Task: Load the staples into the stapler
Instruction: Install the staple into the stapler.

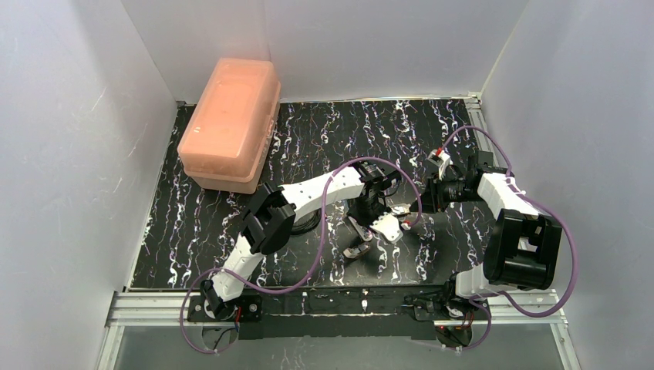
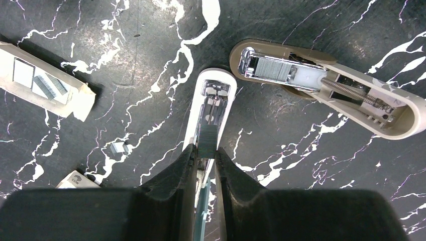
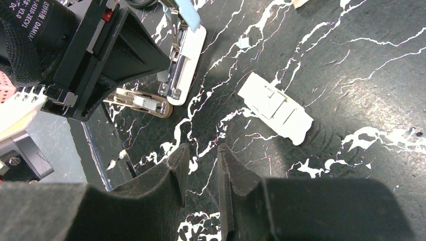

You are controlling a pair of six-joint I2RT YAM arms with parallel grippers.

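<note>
The stapler (image 2: 215, 95) lies opened on the black marbled mat, its silver channel facing up in a white base. Its light-blue lid (image 2: 204, 201) shows between my left fingers. My left gripper (image 2: 206, 150) is shut on the staples (image 2: 207, 140), a short grey strip held over the rear of the channel; whether the strip touches it I cannot tell. In the right wrist view the same stapler (image 3: 182, 60) lies at the upper left. My right gripper (image 3: 201, 150) hovers open over bare mat with nothing between its fingers. From above, both grippers meet near mid-table, left (image 1: 369, 212) and right (image 1: 429, 196).
A second, tan stapler (image 2: 326, 85) lies open to the right, with staples in its channel. A tan cardboard sleeve (image 2: 45, 88) with staple strips lies at the left, and a loose staple bit (image 2: 119, 147) nearer. From above, the same sleeve lies left of my right gripper. A pink lidded box (image 1: 231, 123) stands back left.
</note>
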